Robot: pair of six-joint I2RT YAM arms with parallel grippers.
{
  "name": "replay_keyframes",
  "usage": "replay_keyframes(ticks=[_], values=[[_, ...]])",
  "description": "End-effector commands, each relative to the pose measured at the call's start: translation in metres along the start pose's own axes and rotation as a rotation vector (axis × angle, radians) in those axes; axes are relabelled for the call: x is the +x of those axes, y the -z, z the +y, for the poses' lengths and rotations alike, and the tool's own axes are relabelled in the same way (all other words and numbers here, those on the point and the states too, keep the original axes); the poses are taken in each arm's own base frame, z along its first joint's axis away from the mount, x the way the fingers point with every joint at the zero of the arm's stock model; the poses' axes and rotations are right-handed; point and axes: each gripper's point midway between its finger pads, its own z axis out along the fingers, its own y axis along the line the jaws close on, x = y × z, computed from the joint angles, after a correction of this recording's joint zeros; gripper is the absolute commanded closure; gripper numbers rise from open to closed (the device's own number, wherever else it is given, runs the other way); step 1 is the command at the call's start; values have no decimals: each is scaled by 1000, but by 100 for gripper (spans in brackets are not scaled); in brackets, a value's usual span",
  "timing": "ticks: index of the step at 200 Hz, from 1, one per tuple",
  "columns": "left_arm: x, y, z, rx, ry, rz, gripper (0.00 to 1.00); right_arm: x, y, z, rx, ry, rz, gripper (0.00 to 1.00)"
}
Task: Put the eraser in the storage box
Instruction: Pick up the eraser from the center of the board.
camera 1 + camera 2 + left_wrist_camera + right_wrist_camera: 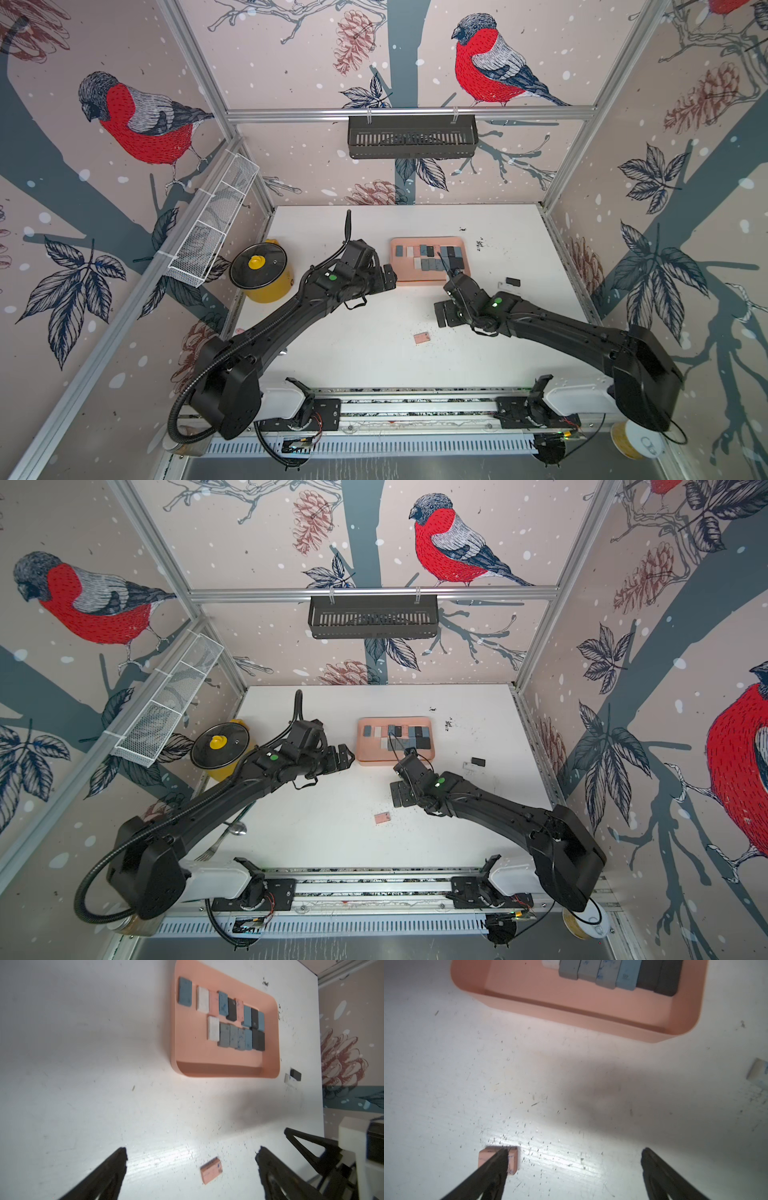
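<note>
In both top views, a small pink rectangular rubber eraser (422,337) lies loose on the white surface (374,365), apart from the shallow salmon-pink plastic storage box (409,277). The left hand (390,277) and right hand (444,316) gape empty. The left wrist view frames the eraser between spread fingers (112,1172). In the right wrist view, one finger (492,1169) overlaps it. We judge it light, firm and grippy: pinch its long sides.

The worktop (374,365) lies bare around the pink eraser (422,337), save for dark crumbs. The left claw (388,277) and right claw (445,316), both spread wide, flank the front of the storage box (402,272), with a gap between them. In the box, rows of erasers (234,1036) crowd the middle and right, while its near strip is bare. A lidded yellow pot (270,291) blocks the left edge. A black eraser (513,281) and white eraser (287,1078) lie right of the box.
</note>
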Motion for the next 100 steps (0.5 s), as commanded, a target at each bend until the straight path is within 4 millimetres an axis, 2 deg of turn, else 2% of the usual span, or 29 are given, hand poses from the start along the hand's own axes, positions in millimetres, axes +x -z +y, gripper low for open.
replay_keyframes(ticks=[1,46,71,100], values=[[6,0,-4,87,80,-14,3,19,-3,9,13,36,20,1],[28,-2,6,120,145,16,2,58,-17,24,44,134,94,1],[33,-2,8,129,163,23,2,67,-21,30,53,168,109,1],[36,-1,11,130,182,21,2,68,-29,36,60,190,120,1]])
